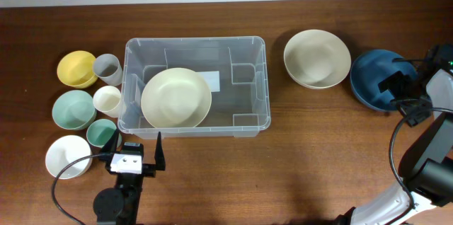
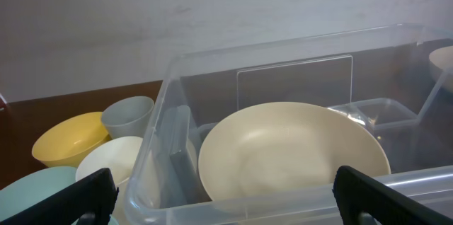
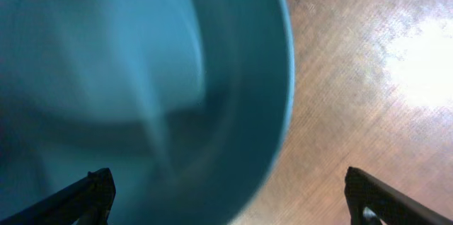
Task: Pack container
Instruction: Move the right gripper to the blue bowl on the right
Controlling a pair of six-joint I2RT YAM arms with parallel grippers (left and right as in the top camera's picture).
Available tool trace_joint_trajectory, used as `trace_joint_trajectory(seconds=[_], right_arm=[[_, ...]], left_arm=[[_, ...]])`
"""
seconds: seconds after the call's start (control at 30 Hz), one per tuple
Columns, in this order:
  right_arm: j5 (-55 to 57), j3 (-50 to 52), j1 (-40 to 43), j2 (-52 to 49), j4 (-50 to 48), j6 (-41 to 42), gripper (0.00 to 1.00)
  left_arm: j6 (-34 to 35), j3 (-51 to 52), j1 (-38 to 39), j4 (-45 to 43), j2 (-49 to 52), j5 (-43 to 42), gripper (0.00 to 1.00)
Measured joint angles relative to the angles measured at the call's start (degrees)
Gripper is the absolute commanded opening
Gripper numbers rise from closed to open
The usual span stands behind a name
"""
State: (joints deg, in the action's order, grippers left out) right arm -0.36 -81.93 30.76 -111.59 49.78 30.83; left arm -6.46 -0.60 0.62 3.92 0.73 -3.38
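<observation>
Black fingers (image 1: pixel 160 156) — white housing (image 1: pixel 129 160), black cables (image 1: pixel 392 153)

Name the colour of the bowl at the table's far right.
The bowl is dark blue; the overhead view shows it best.

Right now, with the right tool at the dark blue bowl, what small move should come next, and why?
Probably close the right tool on the rim of the dark blue bowl. The tool is open with that rim inside its gap, and the bowl sits on the table outside the container, which holds only one cream bowl.
</observation>
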Motion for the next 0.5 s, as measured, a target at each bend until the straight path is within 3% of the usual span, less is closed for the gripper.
trace_joint_trajectory(seconds=[0.5], right_arm=[[-0.3,1.8,0.0,-3.1,-5.2,0.0,0.99]], left_arm=[[0.0,0.0,0.0,0.0,0.0,0.0,1.00]])
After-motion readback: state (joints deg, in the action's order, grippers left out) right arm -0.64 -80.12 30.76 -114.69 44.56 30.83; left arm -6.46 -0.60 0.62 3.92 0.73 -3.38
